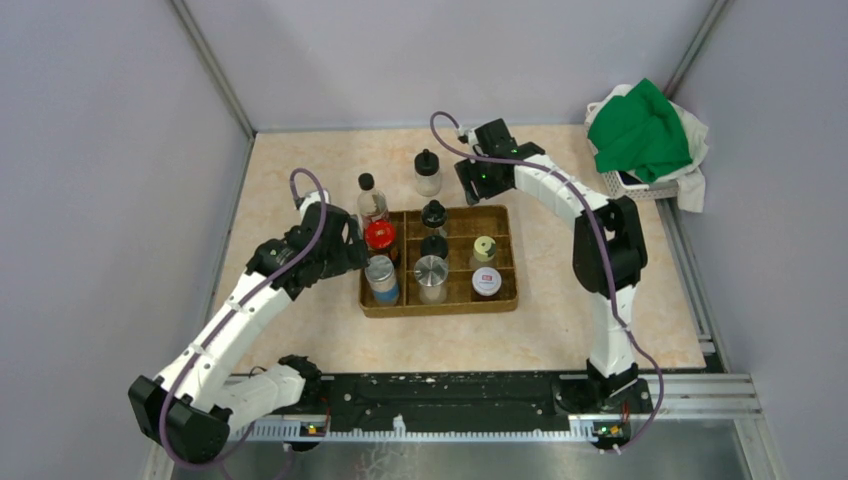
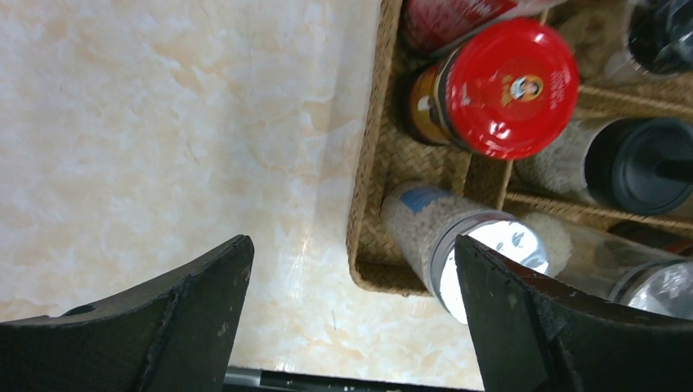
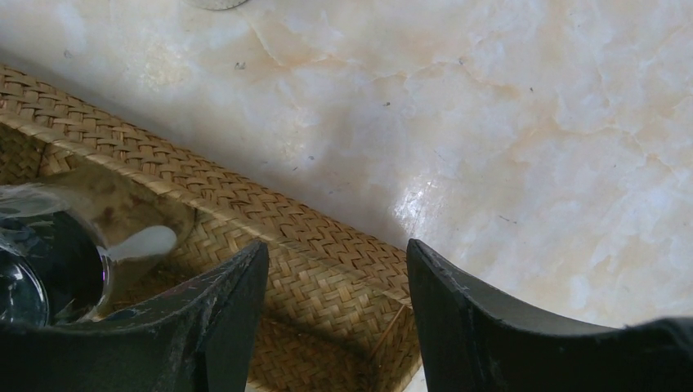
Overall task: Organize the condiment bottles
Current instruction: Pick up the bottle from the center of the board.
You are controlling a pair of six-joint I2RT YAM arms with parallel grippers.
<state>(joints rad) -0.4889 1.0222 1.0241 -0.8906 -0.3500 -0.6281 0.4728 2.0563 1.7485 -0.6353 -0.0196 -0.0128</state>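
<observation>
- A brown woven tray (image 1: pixel 445 307), split into compartments, sits mid-table.
- The tabletop (image 1: pixel 300 170) is beige with a marble pattern.
- A white lattice basket (image 1: pixel 640 186) stands at the far right corner, heaped with a crumpled green cloth (image 1: pixel 640 130) and a white cloth (image 1: pixel 697 180).
- Grey partition walls (image 1: pixel 100 150) close in three sides.
- A metal rail (image 1: pixel 690 385) runs along the near edge.

The left wrist view's top edge crops the red-labelled bottle (image 2: pixel 458 18). A black finger (image 2: pixel 531 327) hides part of the silver-lidded jar (image 2: pixel 431 230). The right wrist view's left edge cuts off a glass jar (image 3: pixel 49 245).
</observation>
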